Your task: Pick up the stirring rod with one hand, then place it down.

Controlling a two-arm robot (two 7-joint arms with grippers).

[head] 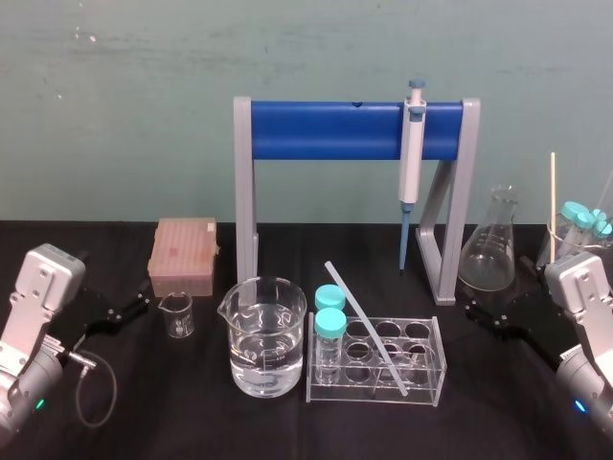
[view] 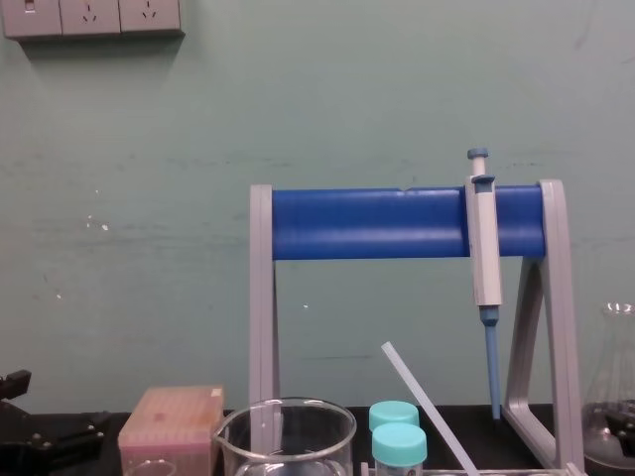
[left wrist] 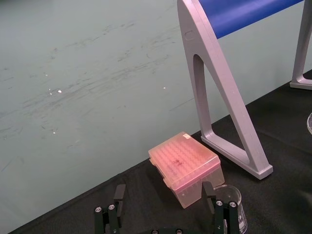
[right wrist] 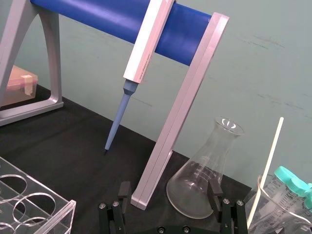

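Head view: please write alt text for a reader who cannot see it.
The stirring rod leans in a clear tube rack at centre, beside a water beaker. The left tool and right tool sit open at the sides.

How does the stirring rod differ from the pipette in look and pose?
The stirring rod is thin, plain and translucent; the pipette is thicker, white with a blue tip. The stirring rod leans slanted in the clear rack; the pipette hangs upright on the blue stand. Both are long and straight.
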